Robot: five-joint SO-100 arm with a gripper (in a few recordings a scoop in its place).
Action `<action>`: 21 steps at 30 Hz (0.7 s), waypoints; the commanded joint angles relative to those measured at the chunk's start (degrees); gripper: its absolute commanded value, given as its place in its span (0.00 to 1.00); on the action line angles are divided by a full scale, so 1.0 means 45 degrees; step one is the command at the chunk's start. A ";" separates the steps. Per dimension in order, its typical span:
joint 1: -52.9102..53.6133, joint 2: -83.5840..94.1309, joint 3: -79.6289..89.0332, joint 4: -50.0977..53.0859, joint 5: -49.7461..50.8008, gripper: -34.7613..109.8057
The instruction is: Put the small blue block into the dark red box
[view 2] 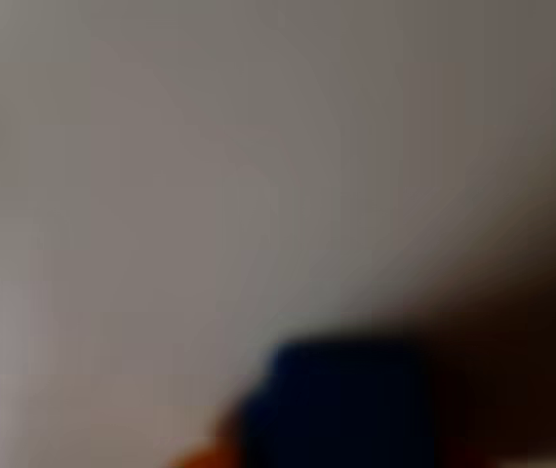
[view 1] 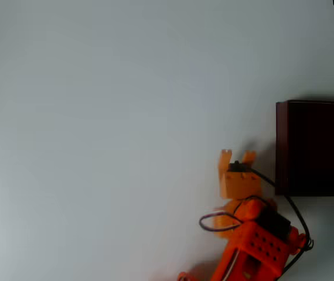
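The table [view 1: 126, 117] lay bare and white; the box [view 1: 316, 149] sat at the overhead view's right edge, nothing visible in its dark interior; the gripper [view 1: 237, 157] stood just left of it, fingers slightly parted; a blurred blue block [view 2: 341, 405] showed in the wrist view, seemingly held, not yet delivered; no writing was legible

In the overhead view the dark red box [view 1: 316, 149] sits on the surface [view 1: 126, 117] at the picture's right edge, cut off by it. The arm [view 1: 255, 240] enters from the bottom edge, right of centre, and its gripper [view 1: 237, 157] points up the picture, just left of the box's left wall, near its lower corner. In the wrist view the small blue block [view 2: 341, 400] sits at the bottom centre, close to the camera and blurred.
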 commanded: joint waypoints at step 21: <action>0.0977 0.2246 -0.6523 0.1562 -0.7246 0.24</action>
